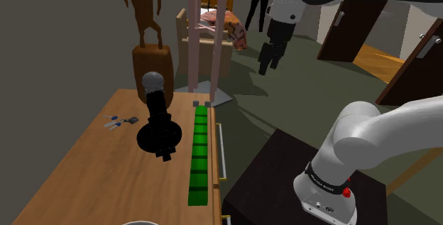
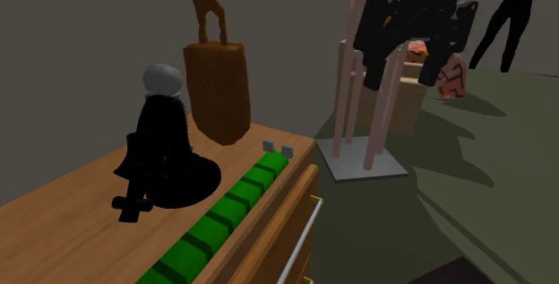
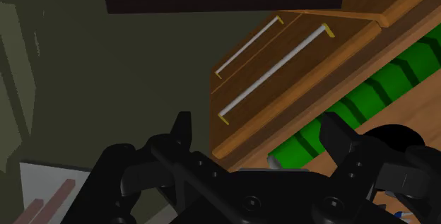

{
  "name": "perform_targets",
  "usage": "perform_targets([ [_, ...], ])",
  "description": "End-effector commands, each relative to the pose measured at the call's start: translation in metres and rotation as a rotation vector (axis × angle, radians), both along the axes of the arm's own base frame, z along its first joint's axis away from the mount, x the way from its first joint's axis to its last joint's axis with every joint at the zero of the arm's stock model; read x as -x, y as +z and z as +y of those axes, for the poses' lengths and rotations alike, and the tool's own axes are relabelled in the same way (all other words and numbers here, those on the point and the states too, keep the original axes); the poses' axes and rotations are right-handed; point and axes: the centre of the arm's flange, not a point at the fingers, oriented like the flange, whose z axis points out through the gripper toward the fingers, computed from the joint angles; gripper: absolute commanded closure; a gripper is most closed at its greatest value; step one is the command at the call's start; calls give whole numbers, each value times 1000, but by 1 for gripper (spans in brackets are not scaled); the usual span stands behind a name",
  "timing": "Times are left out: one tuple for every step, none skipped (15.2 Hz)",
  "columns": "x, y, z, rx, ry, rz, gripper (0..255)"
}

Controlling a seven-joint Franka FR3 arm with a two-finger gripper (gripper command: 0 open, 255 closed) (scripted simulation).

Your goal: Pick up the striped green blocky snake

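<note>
— Where did we find the snake (image 1: 201,156)?

— Along the tabletop's (image 1: 85,181) edge at the shoulder view's right, stretched straight from near to far, above the drawers. A black figure (image 1: 157,128) stood just beside its middle; we could not tell whether the two touched.

— And the gripper (image 1: 270,59)?

— High in the air, well apart from the snake, beyond the tabletop's far end and off to that view's right. In the wrist view we saw the fingers (image 3: 185,132) standing wide apart with nothing between them.

— How did we expect the snake to handle?

— We judged it light and hard, a row of blocks in dark and bright green. If the blocks were jointed, as we suspected, it would droop or swing when lifted by one end. Its flat sides looked like fair faces for the fingers.

— So where did we mean to take it?

— Across its width, close to the middle so both halves would balance, but a little nearer than the figure, where both sides lay free. We reckoned the fingers had to turn square to its length, one of them coming down past the tabletop's edge, and close gently.
</note>
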Motion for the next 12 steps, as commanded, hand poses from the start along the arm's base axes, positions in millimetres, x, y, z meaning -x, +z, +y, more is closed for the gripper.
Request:
perform_targets([
  [0,0,0,0,0,0,0],
  [1,-7,11,1,-34,1,0],
  [2,-15,22,1,-69,2,0],
  [2,-22,33,2,-103,2,0],
  [2,-30,44,3,-137,3,0],
  [2,-37,55,3,-171,4,0],
  [1,-44,67,4,-206,5,0],
  [0,-52,78,4,-240,5,0],
  [-2,-59,89,5,-274,6,0],
  [-3,-67,100,6,-308,7,0],
  [-6,-74,110,6,-343,8,0],
  [-8,-82,121,7,-377,8,0],
])
